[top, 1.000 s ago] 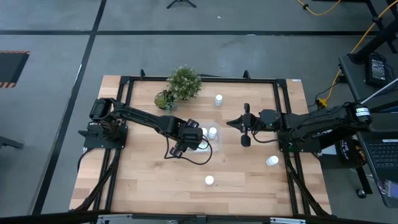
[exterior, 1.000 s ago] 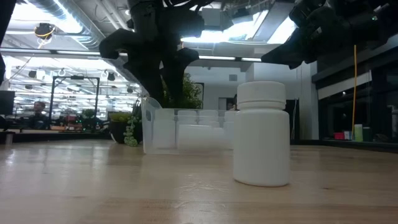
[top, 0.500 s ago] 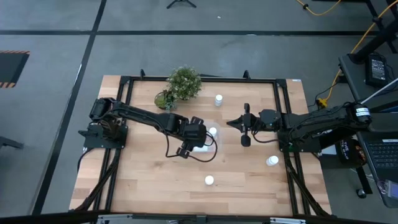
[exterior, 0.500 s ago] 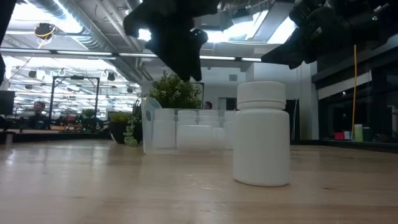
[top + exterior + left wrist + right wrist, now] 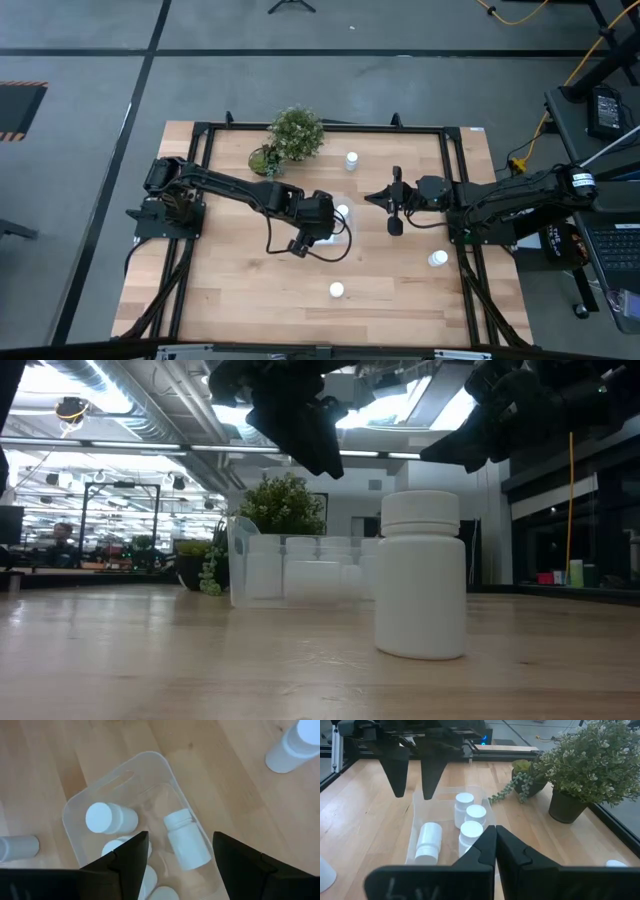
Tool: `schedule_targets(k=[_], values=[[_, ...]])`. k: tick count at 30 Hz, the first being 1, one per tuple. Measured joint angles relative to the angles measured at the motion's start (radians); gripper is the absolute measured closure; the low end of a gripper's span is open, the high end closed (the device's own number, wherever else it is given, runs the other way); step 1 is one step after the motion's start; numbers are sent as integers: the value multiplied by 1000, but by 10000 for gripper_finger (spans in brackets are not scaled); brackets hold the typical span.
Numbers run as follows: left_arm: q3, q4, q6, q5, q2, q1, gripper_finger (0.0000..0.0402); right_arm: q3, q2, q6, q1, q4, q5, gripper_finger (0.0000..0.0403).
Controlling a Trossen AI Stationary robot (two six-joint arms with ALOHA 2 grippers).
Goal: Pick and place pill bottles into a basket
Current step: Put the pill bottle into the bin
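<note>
Left end effector (image 5: 177, 851), fingers apart and empty, hovers centre frame over the basket (image 5: 80, 805); a pill bottle (image 5: 186, 840) lies inside, evidently released. Right end effector (image 5: 393, 203) waits closed.

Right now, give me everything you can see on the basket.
The basket is a small clear plastic tray, rectangular with rounded corners and a slot handle moulded into one short wall. It sits flat on the wooden table near the middle, right of the potted plant's trailing stems. Through its walls several white pill bottles show: one lying on its side, the others upright with caps up. The left gripper hangs over it with open, empty jaws, not touching it. Nothing else touches it.
</note>
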Motion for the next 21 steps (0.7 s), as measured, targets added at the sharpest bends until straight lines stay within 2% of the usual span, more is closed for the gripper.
schedule_targets(k=[6, 10, 17, 21], values=[[0, 10, -31, -5, 10, 0, 187, 0, 0, 0, 0, -2, 0, 391], [8, 53, 29, -5, 61, 0, 187, 0, 0, 0, 0, -2, 0, 391], [194, -123, 110, -42, 167, 12, 187, 1, 0, 0, 0, -21, 0, 391], [276, -184, 119, 13, 196, 26, 187, 1, 0, 26, 1, -54, 0, 391]])
